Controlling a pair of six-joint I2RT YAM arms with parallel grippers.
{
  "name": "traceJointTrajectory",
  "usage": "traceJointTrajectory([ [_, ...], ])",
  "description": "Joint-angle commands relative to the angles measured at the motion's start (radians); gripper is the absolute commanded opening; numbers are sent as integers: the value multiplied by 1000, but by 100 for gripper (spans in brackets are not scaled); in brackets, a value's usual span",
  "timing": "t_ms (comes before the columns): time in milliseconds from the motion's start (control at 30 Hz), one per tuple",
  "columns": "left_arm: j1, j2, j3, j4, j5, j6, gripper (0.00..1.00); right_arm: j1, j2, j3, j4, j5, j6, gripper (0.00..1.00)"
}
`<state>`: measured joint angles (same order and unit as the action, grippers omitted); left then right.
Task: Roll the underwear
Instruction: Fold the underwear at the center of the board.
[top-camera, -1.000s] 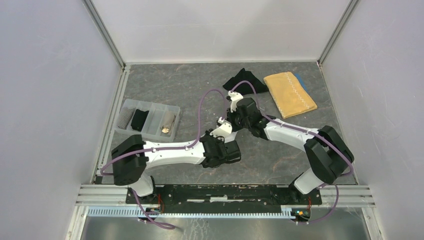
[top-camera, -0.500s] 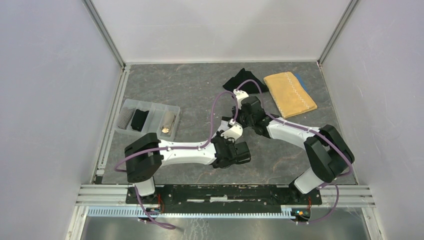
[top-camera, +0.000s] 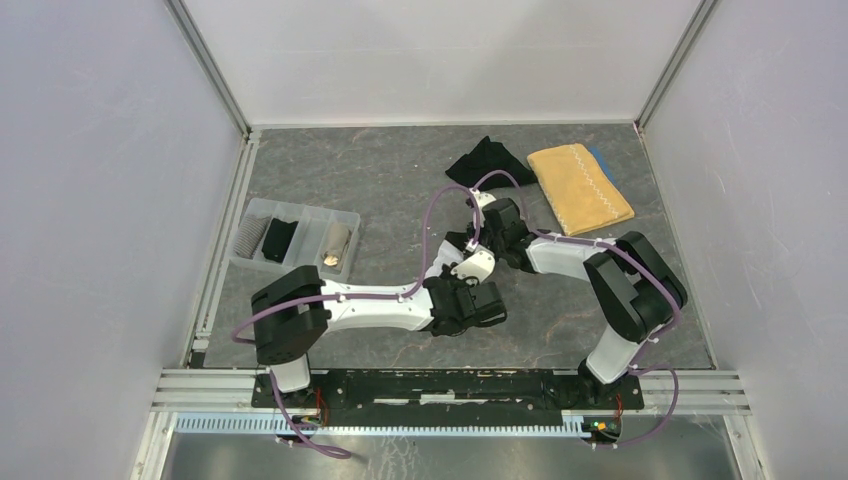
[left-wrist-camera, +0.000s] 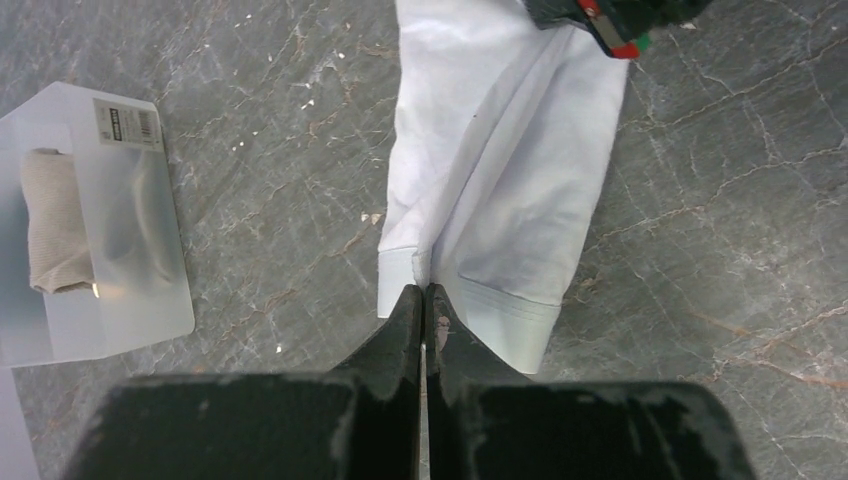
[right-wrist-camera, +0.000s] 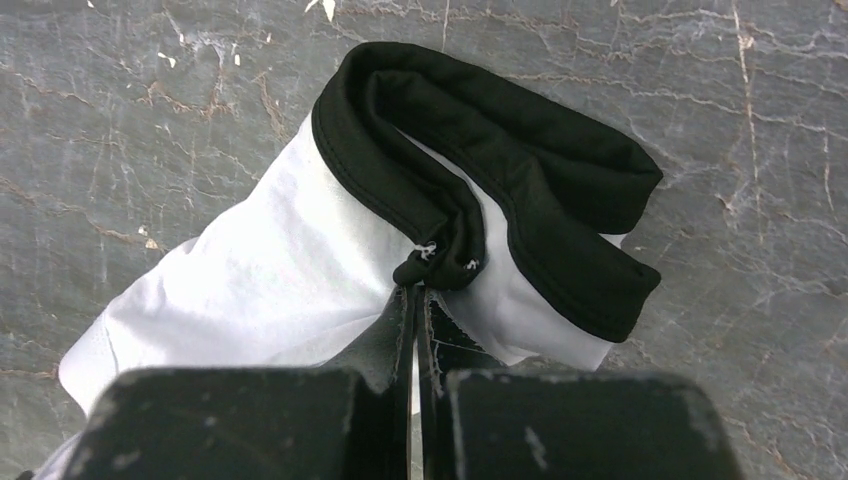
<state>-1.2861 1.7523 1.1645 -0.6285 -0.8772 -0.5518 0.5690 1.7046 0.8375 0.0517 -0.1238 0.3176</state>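
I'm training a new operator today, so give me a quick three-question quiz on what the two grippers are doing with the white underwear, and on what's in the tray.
1. True or false: the left gripper is shut on the hem end of the white underwear.
2. What does the right gripper pinch? A) the black waistband of that underwear; B) the yellow towel; C) nothing.
3. Fill in the number: the clear tray holds ___ rolled garments.

Key: 1 true; 2 A; 3 three (grey stripe, black, beige).
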Motion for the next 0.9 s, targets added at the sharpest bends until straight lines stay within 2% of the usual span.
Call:
traceJointTrajectory([
  [0, -4, 24, -9, 73, 11, 75, 2, -13, 55, -18, -16, -31, -2, 0],
  [300, -5, 56, -39, 124, 52, 136, 2, -20, 47, -20, -17, -46, -5, 0],
  [867, -19, 94, -65, 195, 188, 163, 2, -22, 30, -15, 5, -100, 8, 0],
])
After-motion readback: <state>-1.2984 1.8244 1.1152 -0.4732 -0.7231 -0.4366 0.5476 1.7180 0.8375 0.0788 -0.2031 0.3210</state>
